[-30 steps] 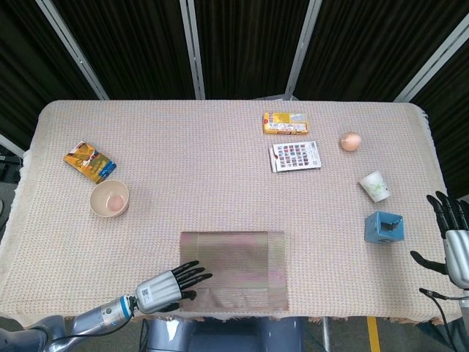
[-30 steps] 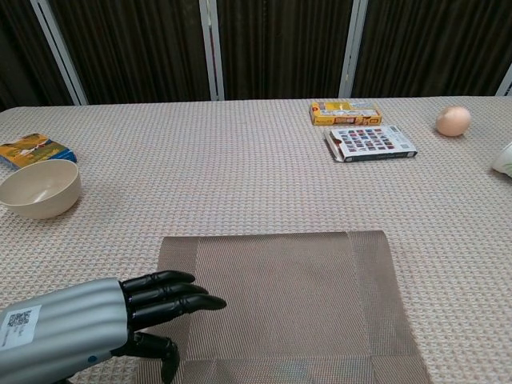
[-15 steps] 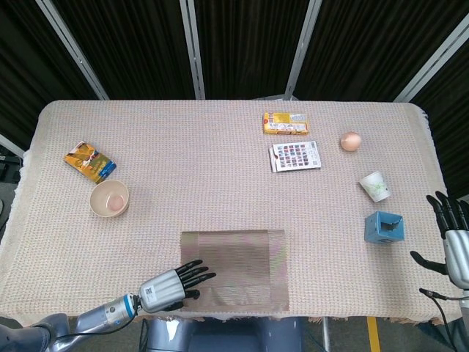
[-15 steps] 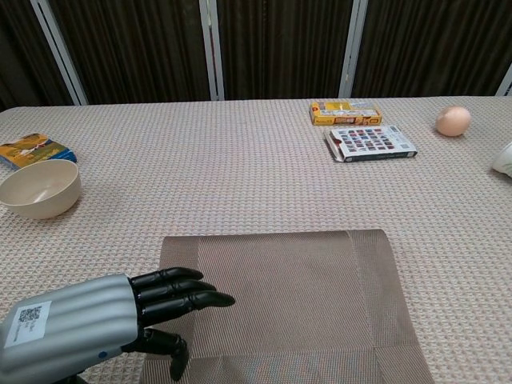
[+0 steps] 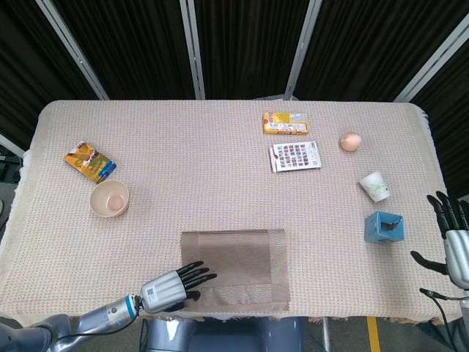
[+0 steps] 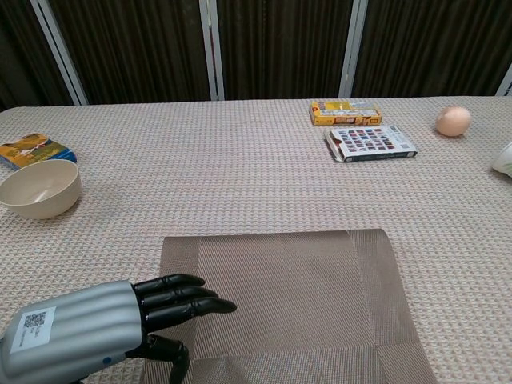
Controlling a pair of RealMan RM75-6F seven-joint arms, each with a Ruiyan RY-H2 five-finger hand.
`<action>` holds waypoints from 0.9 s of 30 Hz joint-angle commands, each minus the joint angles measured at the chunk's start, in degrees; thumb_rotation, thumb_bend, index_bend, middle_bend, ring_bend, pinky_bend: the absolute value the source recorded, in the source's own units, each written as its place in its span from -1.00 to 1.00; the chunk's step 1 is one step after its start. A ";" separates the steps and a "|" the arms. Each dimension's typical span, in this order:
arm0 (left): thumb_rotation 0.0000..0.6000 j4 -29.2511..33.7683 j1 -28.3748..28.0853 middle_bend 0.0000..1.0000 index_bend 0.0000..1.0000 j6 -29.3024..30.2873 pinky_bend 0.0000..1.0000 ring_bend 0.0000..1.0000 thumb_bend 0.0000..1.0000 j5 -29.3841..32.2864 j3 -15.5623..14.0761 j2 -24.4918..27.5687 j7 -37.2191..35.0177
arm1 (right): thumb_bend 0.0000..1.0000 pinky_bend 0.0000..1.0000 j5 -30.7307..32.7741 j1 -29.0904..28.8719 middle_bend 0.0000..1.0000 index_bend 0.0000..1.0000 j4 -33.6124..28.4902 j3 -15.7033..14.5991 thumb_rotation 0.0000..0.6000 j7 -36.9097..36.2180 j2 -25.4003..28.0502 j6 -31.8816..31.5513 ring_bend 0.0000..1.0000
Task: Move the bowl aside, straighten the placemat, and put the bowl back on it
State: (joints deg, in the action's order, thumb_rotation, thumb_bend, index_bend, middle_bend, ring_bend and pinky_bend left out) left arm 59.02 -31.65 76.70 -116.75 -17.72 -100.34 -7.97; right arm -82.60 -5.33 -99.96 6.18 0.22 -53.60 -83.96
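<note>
Chest view: left hand lies nearest, fingers extended flat over the near left corner of the placemat, gripping nothing. Right hand hangs open off the right side, empty. Bowl sits beyond and to the left, well apart from the mat. Risk: dragging fingertips could skew the mat.

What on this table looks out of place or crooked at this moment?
The bowl stands off the placemat, far to the left beside a colourful packet. The placemat itself lies square to the table edge, its front lying just inside it. The paper cup on the right is tilted. Nothing looks spilled or damaged.
</note>
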 commanded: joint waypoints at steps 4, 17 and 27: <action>1.00 -0.57 0.22 -1.00 -0.06 -0.03 -1.00 -1.00 -0.33 0.25 -0.21 -0.49 -0.23 | -1.00 -1.00 -0.07 0.04 -1.00 -1.00 -0.02 -0.01 1.00 -0.12 0.08 -0.07 -1.00; 1.00 -2.15 0.46 -1.00 -0.02 -0.65 -1.00 -1.00 -0.24 1.13 -0.52 -1.78 -1.03 | -1.00 -1.00 -0.05 0.00 -1.00 -1.00 0.09 -0.03 1.00 -0.27 0.15 0.11 -1.00; 1.00 -2.23 0.30 -1.00 0.06 -0.95 -1.00 -1.00 -0.03 1.70 -0.48 -2.09 -1.17 | -1.00 -1.00 -0.19 0.02 -1.00 -1.00 0.00 -0.05 1.00 -0.38 0.23 0.03 -1.00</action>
State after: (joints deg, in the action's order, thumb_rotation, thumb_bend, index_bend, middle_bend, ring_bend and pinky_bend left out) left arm 56.79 -31.34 75.76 -115.07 -18.22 -102.42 -9.13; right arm -82.79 -5.30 -99.96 6.13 -0.17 -53.37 -83.92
